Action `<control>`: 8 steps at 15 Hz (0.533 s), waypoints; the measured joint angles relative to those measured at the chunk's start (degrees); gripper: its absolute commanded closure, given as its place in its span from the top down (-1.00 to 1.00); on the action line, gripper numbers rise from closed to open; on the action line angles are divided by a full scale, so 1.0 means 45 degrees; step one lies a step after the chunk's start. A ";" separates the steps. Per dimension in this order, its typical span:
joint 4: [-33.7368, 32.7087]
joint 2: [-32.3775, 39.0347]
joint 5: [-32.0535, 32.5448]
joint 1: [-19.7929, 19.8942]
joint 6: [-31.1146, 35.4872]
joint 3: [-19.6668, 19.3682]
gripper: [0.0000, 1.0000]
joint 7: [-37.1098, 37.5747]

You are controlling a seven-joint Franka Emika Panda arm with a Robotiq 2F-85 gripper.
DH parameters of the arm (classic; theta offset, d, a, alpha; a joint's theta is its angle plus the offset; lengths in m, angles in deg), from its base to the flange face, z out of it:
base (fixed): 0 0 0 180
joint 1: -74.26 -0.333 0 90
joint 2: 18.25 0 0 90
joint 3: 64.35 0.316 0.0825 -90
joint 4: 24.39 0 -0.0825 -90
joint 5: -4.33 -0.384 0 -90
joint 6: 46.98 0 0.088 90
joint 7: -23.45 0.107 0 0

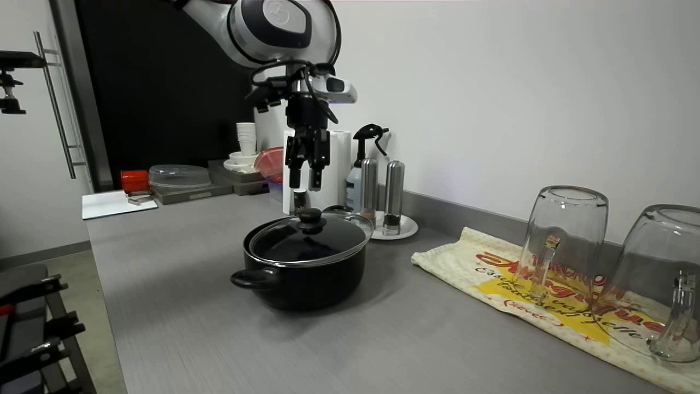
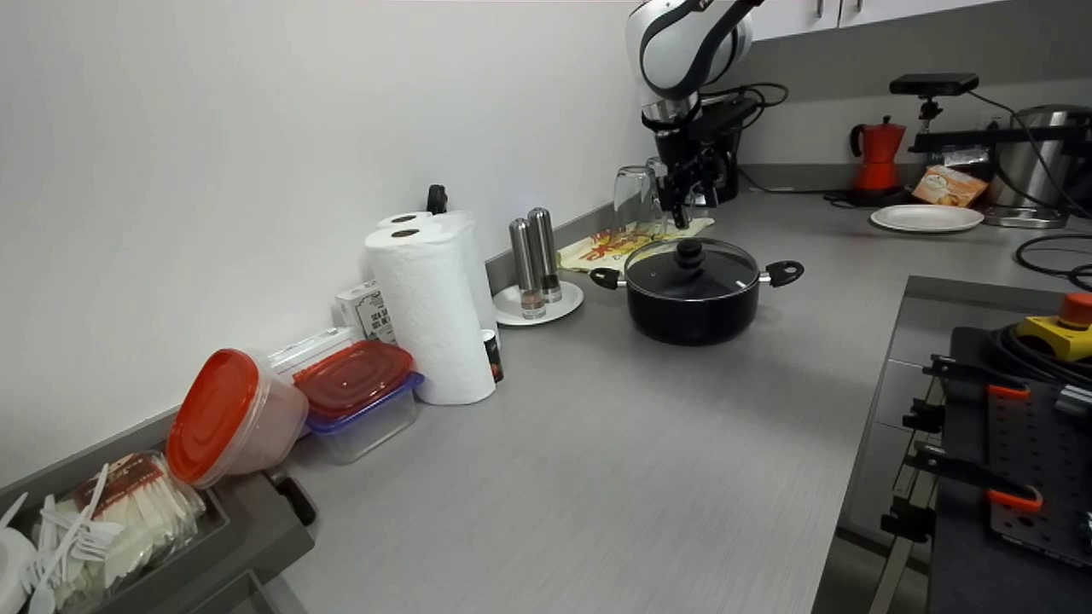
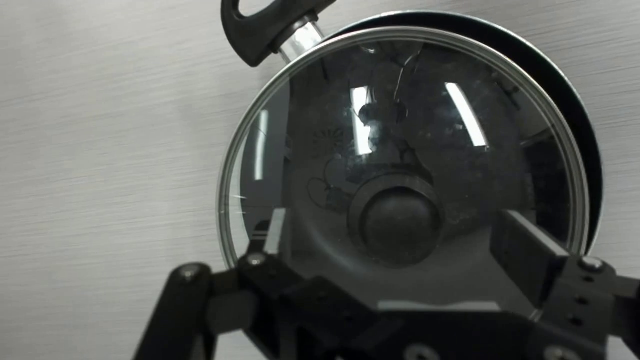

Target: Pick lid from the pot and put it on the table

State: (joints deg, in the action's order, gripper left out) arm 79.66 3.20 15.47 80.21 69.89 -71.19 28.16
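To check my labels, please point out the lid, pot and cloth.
Lid (image 3: 400,225), in the wrist view, on its knob.
Pot (image 2: 693,321), in an exterior view, on its wall.
Cloth (image 1: 571,322), in an exterior view, on its print.

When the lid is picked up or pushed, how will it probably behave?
The lid looks like glass, so it is probably stiff and may chip if knocked. Its knob is round, so it might swivel when gripped there. It sits off-centre on the pot, so a push may slide it.
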 measured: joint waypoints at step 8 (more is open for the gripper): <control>-0.0482 0.0752 -0.0055 -0.0085 -0.0753 0.0047 1.00 0.0000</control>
State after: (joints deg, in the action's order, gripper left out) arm 77.49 6.59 15.23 79.82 66.51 -70.98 28.16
